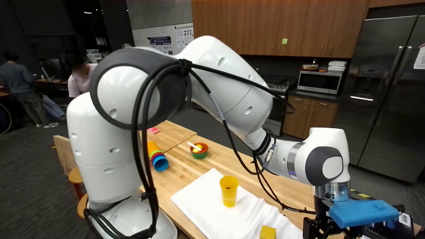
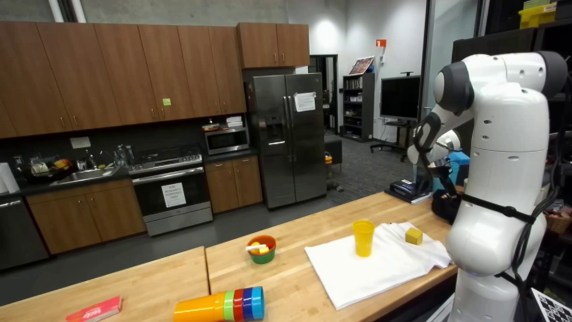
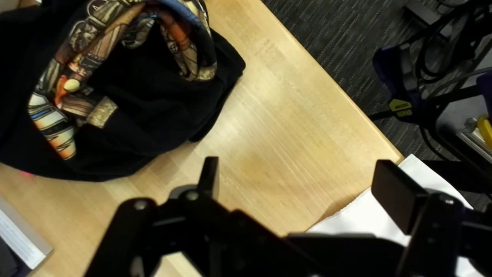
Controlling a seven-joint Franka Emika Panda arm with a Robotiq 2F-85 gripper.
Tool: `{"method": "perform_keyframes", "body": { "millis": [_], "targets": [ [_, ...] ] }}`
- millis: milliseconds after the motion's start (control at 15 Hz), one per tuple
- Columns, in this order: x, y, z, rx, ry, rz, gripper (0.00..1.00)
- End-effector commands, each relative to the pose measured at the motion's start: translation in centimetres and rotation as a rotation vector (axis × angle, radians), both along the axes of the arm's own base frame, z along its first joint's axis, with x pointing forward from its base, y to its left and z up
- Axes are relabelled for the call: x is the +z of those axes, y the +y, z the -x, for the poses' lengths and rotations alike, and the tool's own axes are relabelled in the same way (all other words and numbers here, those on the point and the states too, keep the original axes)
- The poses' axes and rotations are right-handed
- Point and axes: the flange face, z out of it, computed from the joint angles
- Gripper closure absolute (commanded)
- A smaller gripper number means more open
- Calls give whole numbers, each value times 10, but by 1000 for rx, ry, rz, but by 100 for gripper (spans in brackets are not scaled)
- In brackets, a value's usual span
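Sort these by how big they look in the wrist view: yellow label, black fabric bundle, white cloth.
1. Black fabric bundle, running off the frame
2. White cloth, partly hidden by the gripper
3. Yellow label, by far the smallest

Yellow cup [image 1: 229, 192] upright on white cloth [image 1: 202, 196] — yellow block [image 1: 268, 232] there too, nearer the pincer [image 1: 331, 233].
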Motion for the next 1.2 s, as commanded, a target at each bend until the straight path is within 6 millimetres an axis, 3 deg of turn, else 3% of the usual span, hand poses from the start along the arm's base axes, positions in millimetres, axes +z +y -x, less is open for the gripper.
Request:
{"method": "perform_keyframes", "body": {
  "millis": [0,600,933,1133],
  "targets": [
    [0,0,1,-9,16,-15,0],
    [6,18,22,-519,272,-88,0],
    [19,25,38,-765,337,-217,0],
    [25,38,51,-897,345,-330,0]
  ]
}}
